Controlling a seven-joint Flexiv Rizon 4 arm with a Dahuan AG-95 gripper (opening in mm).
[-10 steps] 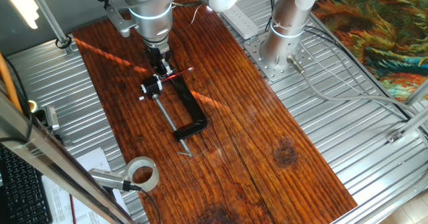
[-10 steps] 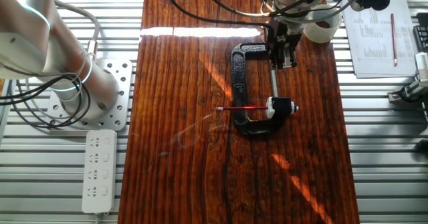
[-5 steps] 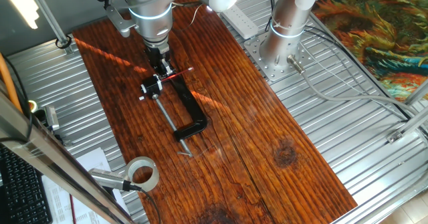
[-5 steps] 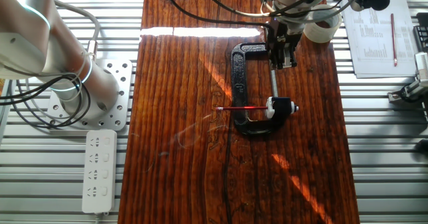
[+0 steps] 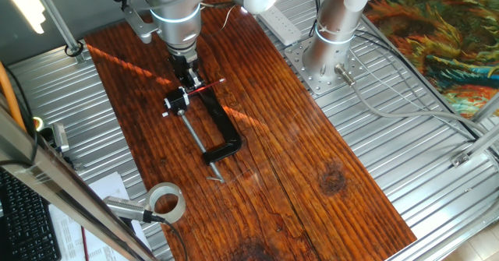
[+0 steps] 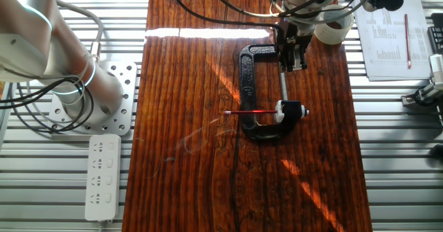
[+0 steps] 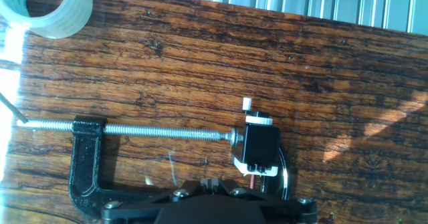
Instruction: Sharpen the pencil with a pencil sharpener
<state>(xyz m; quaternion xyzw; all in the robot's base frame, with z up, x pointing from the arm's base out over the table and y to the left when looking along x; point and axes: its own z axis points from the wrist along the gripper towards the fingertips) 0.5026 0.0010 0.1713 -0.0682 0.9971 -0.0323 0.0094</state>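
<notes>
**One pencil, one clamp, one sharpener**

One red pencil (image 6: 250,112) lies on the wooden counter (image 6: 187,176), crossing one black clamp (image 6: 247,86); its end enters one small black-and-white sharpener (image 6: 291,111) held at the clamp's single screw rod (image 7: 154,130); one tape roll (image 5: 165,202) sits well apart; the claw (image 6: 291,52) hovers above the clamp; whether it is wide or narrow, I cannot tell.
</notes>
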